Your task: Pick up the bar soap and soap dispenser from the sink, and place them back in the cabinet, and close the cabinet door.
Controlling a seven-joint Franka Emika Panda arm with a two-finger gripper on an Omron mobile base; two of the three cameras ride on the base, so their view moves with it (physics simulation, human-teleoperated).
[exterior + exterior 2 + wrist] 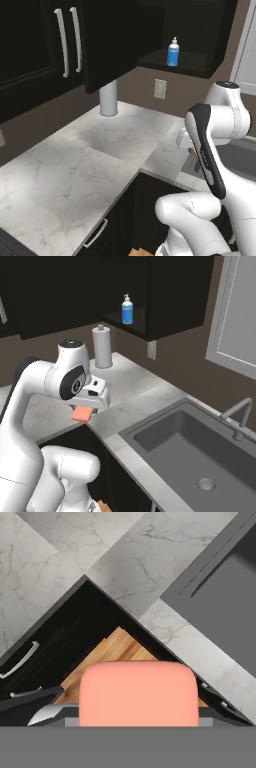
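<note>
A: Gripper clamped on bar soap, above the counter corner. Soap dispenser already on cabinet shelf.

B: Lift high, clear the shelf lip, set it beside the dispenser.

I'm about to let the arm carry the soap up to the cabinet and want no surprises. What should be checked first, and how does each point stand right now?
1. Bar soap held in the gripper: ok, it sits between the jaws.
2. Soap dispenser already on the cabinet shelf: ok, upright.
3. Cabinet door open: ok.
4. Free shelf space beside the dispenser: ok.
5. Sink emptied: ok.
6. Paper towel roll out of the lift path: cannot tell.
</note>
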